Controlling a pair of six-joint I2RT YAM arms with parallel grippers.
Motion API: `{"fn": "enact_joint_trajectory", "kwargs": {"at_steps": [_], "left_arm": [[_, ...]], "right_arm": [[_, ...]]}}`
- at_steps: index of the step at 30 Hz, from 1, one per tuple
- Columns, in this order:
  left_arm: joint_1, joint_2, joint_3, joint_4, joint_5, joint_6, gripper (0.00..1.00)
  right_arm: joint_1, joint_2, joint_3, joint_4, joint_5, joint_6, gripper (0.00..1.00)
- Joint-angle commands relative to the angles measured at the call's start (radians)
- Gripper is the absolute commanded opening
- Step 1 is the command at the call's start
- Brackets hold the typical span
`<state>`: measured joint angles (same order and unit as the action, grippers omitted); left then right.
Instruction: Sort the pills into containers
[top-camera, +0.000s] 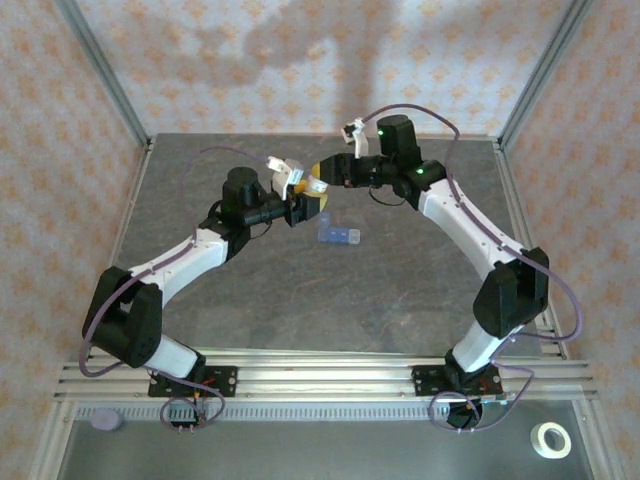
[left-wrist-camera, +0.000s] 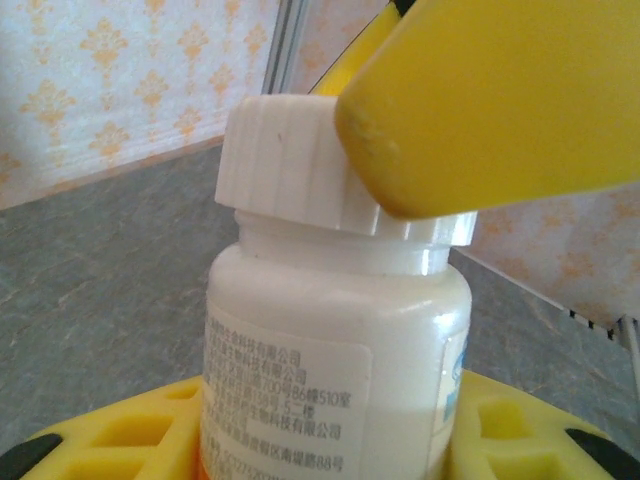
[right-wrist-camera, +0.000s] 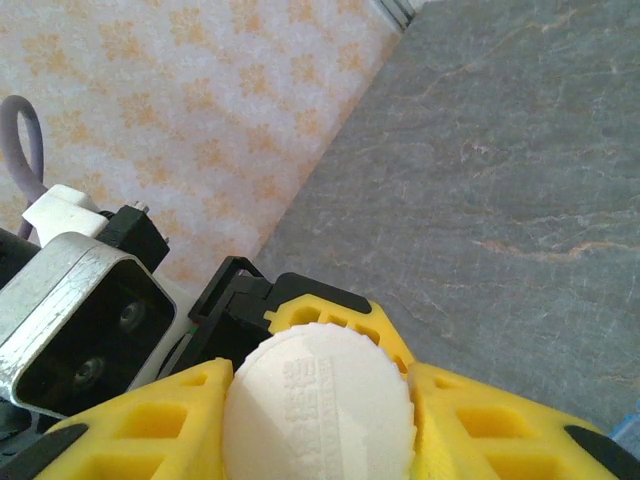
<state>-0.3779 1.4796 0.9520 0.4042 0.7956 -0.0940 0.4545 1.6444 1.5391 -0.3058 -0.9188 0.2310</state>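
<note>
Nearest, on the ledge in front of the arm bases, lie a tape roll (top-camera: 550, 440) on the right and a flat grey disc (top-camera: 107, 421) on the left. No writing can be read on them.

Farther in, on the grey counter (top-camera: 300, 300), sit the blue see-through containers (top-camera: 338, 236) in a short row of joined boxes. They lie between the two arms, alone, with nothing touching them.

Just past them the two arms meet. The left end effector (left-wrist-camera: 330, 450) is closed on a white bottle (left-wrist-camera: 330, 300), with a yellow finger on each side of its body. The bottle has a white label (left-wrist-camera: 285, 385) with rows of small Chinese print. A few numbers show in it, like 200, 86, 510 and 88, but the rest is too small to read.

The right end effector (right-wrist-camera: 320, 440) is opening around the ribbed white cap (left-wrist-camera: 290, 170), which is on the bottle. One big yellow finger (left-wrist-camera: 500, 90) is at the cap's side. From above, the cap top has raised writing – too blurry to read.

Farthest back is a pale wall (top-camera: 250, 60) with little orange flower shapes.
</note>
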Motion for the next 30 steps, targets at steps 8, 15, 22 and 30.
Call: {"fn": "enact_joint_trajectory", "kwargs": {"at_steps": [8,15,22,30], "left_arm": [[0.016,-0.038,0.021,-0.081,-0.114,0.104,0.0],[0.006,-0.043,0.021,-0.169,-0.219,0.238,0.0],[-0.003,-0.037,0.03,-0.199,-0.236,0.277,0.0],[-0.01,-0.03,0.038,-0.197,-0.232,0.279,0.0]], "right_arm": [[-0.003,-0.075,-0.002,0.026,0.158,0.131,0.78],[-0.004,-0.037,0.082,-0.146,0.332,0.314,0.8],[0.031,0.028,0.112,-0.16,0.318,0.386,0.8],[0.078,0.088,0.156,-0.185,0.324,0.38,0.78]]}}
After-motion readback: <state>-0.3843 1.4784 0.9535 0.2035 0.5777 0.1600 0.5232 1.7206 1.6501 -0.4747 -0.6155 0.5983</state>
